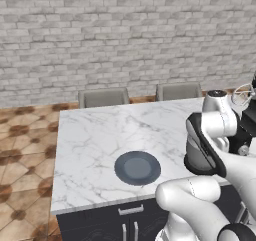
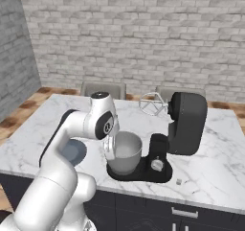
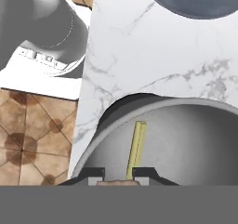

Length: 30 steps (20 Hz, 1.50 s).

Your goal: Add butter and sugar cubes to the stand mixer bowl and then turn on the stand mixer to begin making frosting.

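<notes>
A grey brick wall backs a white marble island (image 1: 100, 130), where the left base view shows a flat dark plate (image 1: 137, 167) lying bare near the front edge, and the white arm folding over toward the right, its hand lost behind its own links. From the right base view, the stand mixer (image 2: 184, 124) sits with its head tilted back and the wire whisk (image 2: 152, 104) lifted clear, the stand mixer bowl (image 2: 125, 153) seated on its base, and the arm's wrist dropped right at the bowl's near rim; a tiny pale cube (image 2: 178, 181) rests on the marble just in front of the mixer. In the hand view, the gripper (image 3: 130, 175) hangs over the bowl's mouth with a brownish sugar cube pinched between its fingers, the butter already lying in the grey interior. So the butter is in, and the sugar cube looks about to go in but is not yet released; sugar and switching on remain.
</notes>
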### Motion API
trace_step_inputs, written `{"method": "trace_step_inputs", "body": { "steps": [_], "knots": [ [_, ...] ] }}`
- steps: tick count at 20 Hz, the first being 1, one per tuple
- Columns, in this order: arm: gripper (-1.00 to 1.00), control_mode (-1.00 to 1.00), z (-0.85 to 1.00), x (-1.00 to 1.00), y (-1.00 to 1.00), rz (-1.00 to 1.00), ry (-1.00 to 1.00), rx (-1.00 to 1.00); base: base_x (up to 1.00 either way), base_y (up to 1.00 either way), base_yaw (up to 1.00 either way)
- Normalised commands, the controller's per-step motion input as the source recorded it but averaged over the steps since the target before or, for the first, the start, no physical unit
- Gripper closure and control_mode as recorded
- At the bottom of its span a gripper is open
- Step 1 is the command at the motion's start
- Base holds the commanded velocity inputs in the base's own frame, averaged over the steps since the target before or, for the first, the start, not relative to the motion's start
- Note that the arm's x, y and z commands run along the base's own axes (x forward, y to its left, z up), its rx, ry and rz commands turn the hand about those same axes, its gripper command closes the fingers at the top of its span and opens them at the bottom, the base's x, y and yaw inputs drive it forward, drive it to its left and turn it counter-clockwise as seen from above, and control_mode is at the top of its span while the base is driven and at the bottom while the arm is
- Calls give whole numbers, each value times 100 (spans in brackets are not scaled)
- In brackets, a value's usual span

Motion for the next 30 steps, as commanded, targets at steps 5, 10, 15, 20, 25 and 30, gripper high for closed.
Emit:
{"method": "trace_step_inputs", "body": {
  "steps": [5, 10, 15, 20, 25, 30],
  "knots": [
    [-100, -100, -27, 9, -3, 0, 0, 0, 0, 0, 0],
    [-100, -100, -14, 12, -1, 0, 0, 0, 0, 0, 0],
    [-100, -100, -5, 3, 0, 0, -1, 0, 0, 0, 0],
    [-100, -100, 16, -16, 0, 0, -7, -1, 0, 0, 0],
    [-100, -100, 40, -63, 8, 0, -15, -6, 0, 0, 0],
    [-100, -100, 41, -75, 13, 0, -20, -7, 0, 0, 0]
  ]
}}
